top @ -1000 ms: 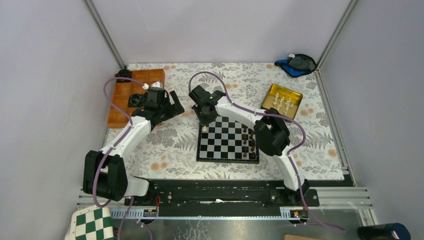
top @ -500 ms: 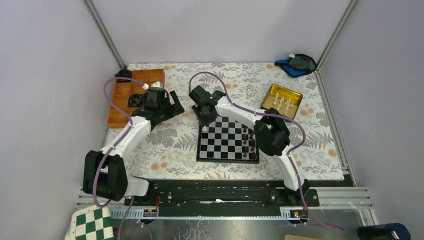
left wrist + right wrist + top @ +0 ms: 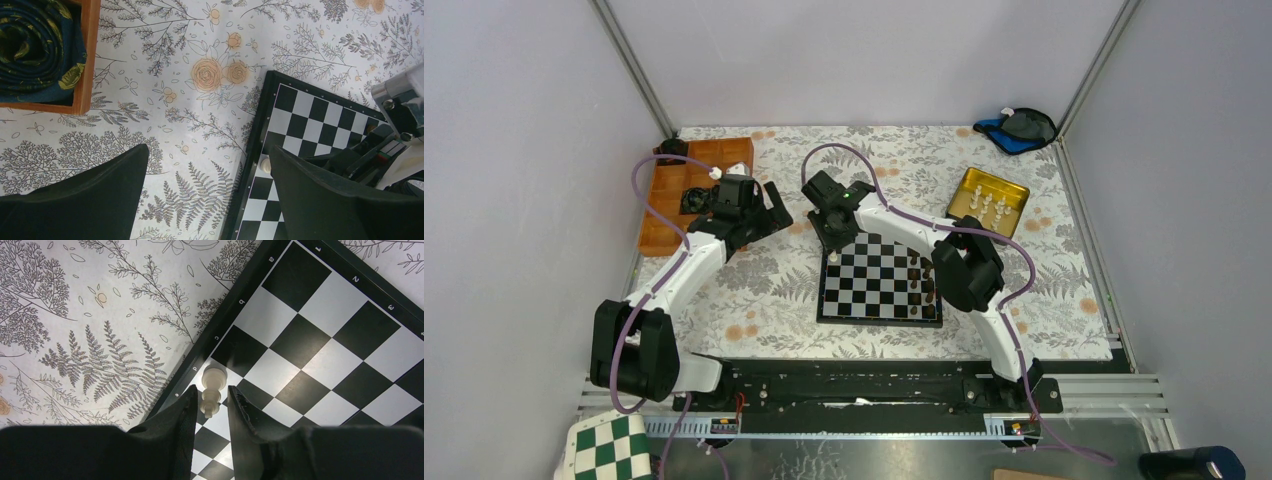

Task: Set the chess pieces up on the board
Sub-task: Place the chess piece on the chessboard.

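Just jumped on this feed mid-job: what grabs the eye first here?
The right gripper straddles a white piece standing on the left edge of the board, jaws slightly open around it. More white pieces wait in a gold tin at far right, and the left gripper hangs wide open beside the board's left side.

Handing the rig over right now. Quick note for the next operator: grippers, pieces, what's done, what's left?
Left gripper: open, empty, over the tablecloth beside the board.
Right gripper: jaws parted around one white piece, which stands upright on a square at the board's left edge; it looks released.
Done: that piece is on the board. Dark pieces stand along the right side, partly hidden by the arm.
Left: several white pieces wait in the gold tin.
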Robot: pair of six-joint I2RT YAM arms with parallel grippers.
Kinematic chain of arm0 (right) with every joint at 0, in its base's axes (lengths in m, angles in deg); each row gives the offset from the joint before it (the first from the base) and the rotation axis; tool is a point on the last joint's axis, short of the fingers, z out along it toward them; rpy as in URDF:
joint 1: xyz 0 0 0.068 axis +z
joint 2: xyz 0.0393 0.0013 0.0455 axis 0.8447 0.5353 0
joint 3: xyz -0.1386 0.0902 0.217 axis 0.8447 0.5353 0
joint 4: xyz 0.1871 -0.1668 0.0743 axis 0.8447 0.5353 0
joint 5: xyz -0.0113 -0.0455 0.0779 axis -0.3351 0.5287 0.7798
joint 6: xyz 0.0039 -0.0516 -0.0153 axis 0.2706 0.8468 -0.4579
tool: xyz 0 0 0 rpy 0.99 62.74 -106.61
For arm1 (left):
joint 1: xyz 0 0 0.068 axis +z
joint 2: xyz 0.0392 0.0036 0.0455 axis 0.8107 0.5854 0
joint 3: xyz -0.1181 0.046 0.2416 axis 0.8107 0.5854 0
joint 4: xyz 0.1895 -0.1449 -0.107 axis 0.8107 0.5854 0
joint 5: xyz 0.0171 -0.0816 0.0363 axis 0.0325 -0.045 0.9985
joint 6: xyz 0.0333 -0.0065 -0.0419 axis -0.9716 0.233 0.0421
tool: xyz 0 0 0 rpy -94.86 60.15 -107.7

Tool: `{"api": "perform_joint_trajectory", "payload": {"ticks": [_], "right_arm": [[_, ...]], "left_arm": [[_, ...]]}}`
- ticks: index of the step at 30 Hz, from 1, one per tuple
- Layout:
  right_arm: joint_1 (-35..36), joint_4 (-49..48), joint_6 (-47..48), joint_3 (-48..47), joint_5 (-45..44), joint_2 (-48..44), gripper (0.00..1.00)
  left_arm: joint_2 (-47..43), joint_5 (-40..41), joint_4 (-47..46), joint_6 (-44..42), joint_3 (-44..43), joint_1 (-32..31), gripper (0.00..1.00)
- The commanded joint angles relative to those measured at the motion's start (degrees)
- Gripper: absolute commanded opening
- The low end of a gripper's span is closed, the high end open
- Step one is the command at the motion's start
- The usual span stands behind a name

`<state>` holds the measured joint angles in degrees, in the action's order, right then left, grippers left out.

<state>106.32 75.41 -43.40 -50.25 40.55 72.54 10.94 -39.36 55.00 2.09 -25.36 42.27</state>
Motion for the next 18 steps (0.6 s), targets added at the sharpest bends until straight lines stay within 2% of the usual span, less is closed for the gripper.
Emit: {"api": "perform_joint_trajectory", "payload": {"ticks": [1,10,15,18], "right_arm": [[-0.53,1.20,1.06,-2.63,-0.33,-1.61,0.36],[-0.50,3.96,2.24,-7.22,-2.28,-2.57,0.42],[-1.04,4.36,2.07,-7.98,-4.34,-5.28,0.50],[-2.53,2.27,0.61,-5.63,-4.74,-8.89,0.59]], "left_arm": [[0.01,-1.01,-0.43,-0.80,-1.66,0.30,0.99],[-0.73,-0.83,0.58,-0.97,-3.46,1.49,0.99],[-1.92,-0.95,0.71,-0.29,-3.85,2.49,0.99],[-2.70,-0.72,0.77,0.04,-4.32,2.63,0.99]]}}
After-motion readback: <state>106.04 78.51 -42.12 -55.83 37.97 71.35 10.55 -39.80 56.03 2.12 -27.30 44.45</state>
